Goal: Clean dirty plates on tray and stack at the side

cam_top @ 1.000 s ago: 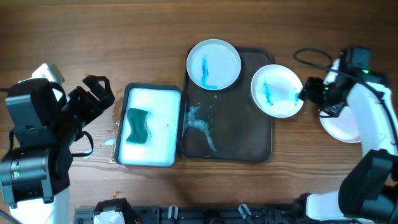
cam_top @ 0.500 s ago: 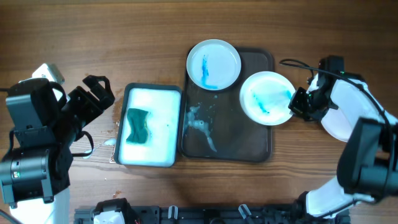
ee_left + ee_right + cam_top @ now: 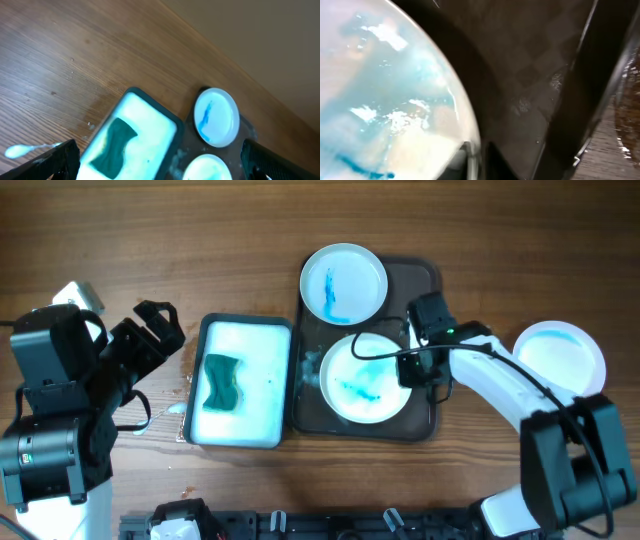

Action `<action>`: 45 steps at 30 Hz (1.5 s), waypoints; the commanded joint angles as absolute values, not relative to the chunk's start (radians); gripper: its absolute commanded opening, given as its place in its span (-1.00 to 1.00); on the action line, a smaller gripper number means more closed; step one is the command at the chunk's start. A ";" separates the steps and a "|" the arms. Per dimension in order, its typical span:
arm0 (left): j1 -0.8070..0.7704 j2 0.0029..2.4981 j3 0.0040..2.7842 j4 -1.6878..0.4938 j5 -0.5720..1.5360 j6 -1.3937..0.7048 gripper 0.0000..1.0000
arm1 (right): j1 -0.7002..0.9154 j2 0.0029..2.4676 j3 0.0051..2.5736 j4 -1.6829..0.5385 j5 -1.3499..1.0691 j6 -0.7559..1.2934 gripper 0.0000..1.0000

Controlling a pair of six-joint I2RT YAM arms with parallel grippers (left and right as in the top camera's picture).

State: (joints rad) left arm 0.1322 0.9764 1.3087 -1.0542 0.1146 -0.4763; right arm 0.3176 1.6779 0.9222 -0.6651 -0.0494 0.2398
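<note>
We note the right gripper (image 3: 412, 368) closed on the right-hand rim of the near plate (image 3: 362, 380). In the wrist view that rim runs straight into the grip, and the wet, blue-streaked face fills the left of the view. This plate is over the middle of the tray (image 3: 415, 425), which lies just right of the worktop's centre. We cannot tell whether the plate rests flat on the tray floor or is held a little above it.

The left gripper (image 3: 148, 330) hangs by the left edge, fingers spread wide, with nothing between them.

Risks, as we judge them:
- The grip is on one edge only, and the plate is wet. It may slip or tip and run blue liquid onto the tray.
- The far plate (image 3: 343, 283) overhangs the tray's rim toward the far edge of the worktop. A careless swing of the right gripper could nudge it off.
- Wiping will likely bring both grippers over the tray, and crowding there could cause a clash.

Containers:
- The tray holds the near plate and the far plate, both blue-smeared, plus a pale wet patch (image 3: 322, 375) on its left side.
- The white basin (image 3: 262, 395) is left of centre, just beside the tray. It holds the green sponge (image 3: 222, 380). The rest looks plain white, and we cannot tell whether that is liquid.
- The lone plate (image 3: 560, 360) lies by the right edge, off the tray. We see no smears on it, only a pale blue tint.
</note>
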 commanded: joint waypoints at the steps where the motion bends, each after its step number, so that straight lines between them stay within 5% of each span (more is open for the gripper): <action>1: 0.136 0.987 1.322 -1.060 0.243 -0.478 1.00 | 0.313 1.633 0.968 -0.667 -0.029 0.205 -0.33; 3: 0.116 1.018 1.322 -1.110 0.246 -0.466 0.98 | 0.313 1.561 1.017 -0.711 -0.029 0.194 -0.29; 7: 0.036 1.186 1.304 -1.289 0.121 -0.452 0.50 | 0.313 1.359 1.046 -0.795 -0.035 0.200 -0.28; 10: -0.004 1.375 1.218 -1.273 0.099 -0.452 0.59 | 0.313 1.284 1.045 -0.845 -0.072 0.214 -0.27; 12: -0.020 1.478 1.180 -1.242 0.099 -0.453 0.45 | 0.313 1.290 1.044 -0.853 -0.083 0.213 -0.27; 15: -0.031 1.705 1.116 -1.161 0.099 -0.453 0.07 | 0.313 1.299 1.031 -0.858 -0.083 0.239 -0.28; 17: -0.044 1.833 1.096 -1.112 0.099 -0.453 -0.44 | 0.313 1.304 1.029 -0.856 -0.083 0.240 -0.28; 21: -0.077 1.922 1.100 -1.024 0.095 -0.453 -0.92 | 0.313 1.304 1.029 -0.850 -0.083 0.239 -0.27; 25: -0.119 1.861 1.206 -1.124 0.096 -0.451 -0.92 | 0.313 1.304 1.029 -0.851 -0.083 0.239 -0.27; 29: -0.142 1.795 1.236 -1.090 0.051 -0.448 0.11 | 0.313 1.304 1.029 -0.850 -0.083 0.242 -0.27; 34: -0.142 1.835 1.129 -0.867 -0.078 -0.448 0.29 | 0.313 1.304 1.029 -0.857 -0.083 0.247 -0.27; 35: -0.142 1.850 1.093 -0.804 -0.085 -0.448 0.20 | 0.313 1.304 1.029 -0.858 -0.083 0.247 -0.27; 36: -0.142 1.861 1.068 -0.749 -0.084 -0.448 -0.22 | 0.313 1.304 1.029 -0.858 -0.083 0.247 -0.27; 37: -0.142 1.862 1.067 -0.735 -0.083 -0.449 -0.85 | 0.313 1.304 1.029 -0.857 -0.083 0.247 -0.27; 40: -0.142 1.834 1.135 -0.805 0.013 -0.448 -0.92 | 0.313 1.304 1.029 -0.859 -0.082 0.252 -0.28; 41: -0.142 1.819 1.173 -0.852 0.056 -0.448 -0.86 | 0.313 1.304 1.029 -0.859 -0.078 0.266 -0.29; 44: -0.142 1.757 1.284 -1.023 0.096 -0.448 0.25 | 0.313 1.304 1.029 -0.877 0.017 0.318 -0.28; 45: -0.142 1.745 1.285 -1.047 0.096 -0.448 0.42 | 0.313 1.304 1.029 -0.892 0.047 0.345 -0.28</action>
